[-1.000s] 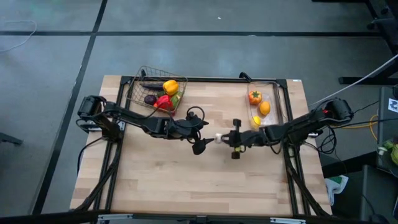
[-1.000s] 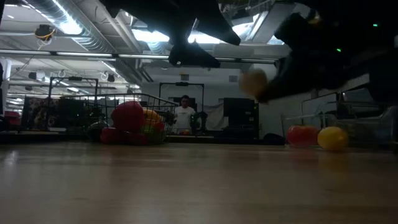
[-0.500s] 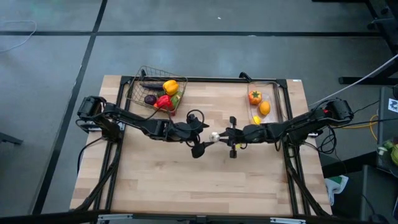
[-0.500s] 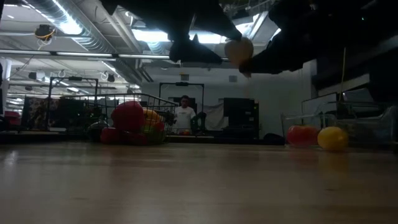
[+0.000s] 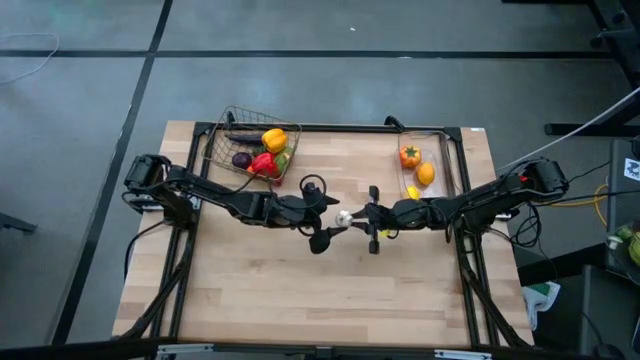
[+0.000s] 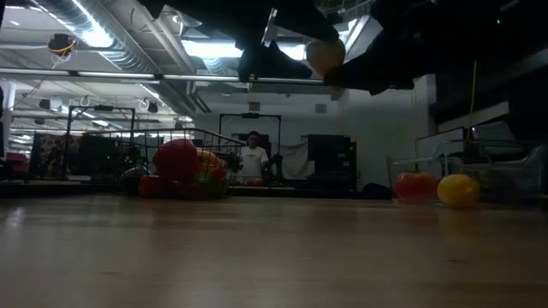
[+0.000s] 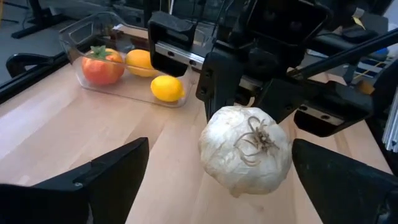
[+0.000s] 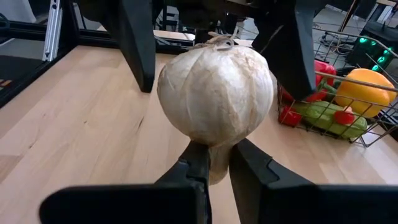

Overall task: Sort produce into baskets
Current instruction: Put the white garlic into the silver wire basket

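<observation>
A white garlic bulb point(image 5: 343, 217) is in the air over the table's middle, held by my right gripper point(image 5: 353, 217), which is shut on it. My left gripper point(image 5: 329, 221) is open; its two fingers point(image 7: 112, 177) stand on either side of the bulb point(image 7: 245, 149) without touching it. The dark wire basket point(image 5: 222, 140) at the far left holds a yellow pepper point(image 5: 274, 139), a red pepper point(image 5: 263, 163) and other pieces. The clear bin point(image 5: 442, 160) at the far right holds a tomato point(image 5: 409, 155), an orange point(image 5: 426, 173) and a lemon point(image 5: 412, 193). My right gripper pinches the garlic's narrow stem end point(image 8: 212, 163) between its two fingers point(image 8: 194, 168), only at their free ends. The fingers come about level from the table's right side. The bulb is lifted clear of the table, its rooty end point(image 7: 255, 140) turned toward my left gripper.
The bare wooden table top point(image 5: 330, 300) spreads below both grippers and toward the near edge. In the low view a person point(image 6: 253, 158) stands in the room behind the table.
My right gripper has carried the garlic up and toward the table's left, in between the open fingers of my left gripper. The garlic stays clear of the table.
</observation>
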Controlling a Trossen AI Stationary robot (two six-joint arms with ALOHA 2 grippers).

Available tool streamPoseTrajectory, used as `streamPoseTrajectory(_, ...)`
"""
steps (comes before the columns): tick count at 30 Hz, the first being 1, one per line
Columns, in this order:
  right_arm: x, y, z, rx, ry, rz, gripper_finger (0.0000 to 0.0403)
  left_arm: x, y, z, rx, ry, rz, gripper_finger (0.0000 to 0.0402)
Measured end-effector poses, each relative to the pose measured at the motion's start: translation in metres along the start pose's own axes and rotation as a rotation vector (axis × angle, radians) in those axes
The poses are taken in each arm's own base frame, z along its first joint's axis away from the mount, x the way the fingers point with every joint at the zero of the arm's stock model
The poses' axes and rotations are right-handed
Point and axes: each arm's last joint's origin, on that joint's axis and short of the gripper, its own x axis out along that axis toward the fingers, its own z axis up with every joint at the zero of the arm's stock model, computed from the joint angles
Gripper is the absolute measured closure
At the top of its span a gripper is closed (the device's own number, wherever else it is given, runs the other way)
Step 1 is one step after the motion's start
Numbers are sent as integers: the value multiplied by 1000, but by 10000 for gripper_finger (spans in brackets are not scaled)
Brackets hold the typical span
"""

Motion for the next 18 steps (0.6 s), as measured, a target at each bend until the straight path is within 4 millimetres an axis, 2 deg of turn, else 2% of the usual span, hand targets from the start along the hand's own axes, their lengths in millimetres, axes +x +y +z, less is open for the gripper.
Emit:
streamPoseTrajectory(10,0,-1,2,15,-20,-36,363,0,-1,0,0,-4,-2,53)
streamPoseTrajectory(18,0,-1,2,41,-20,-36,363,0,-1,1,-3,-12,-4,73)
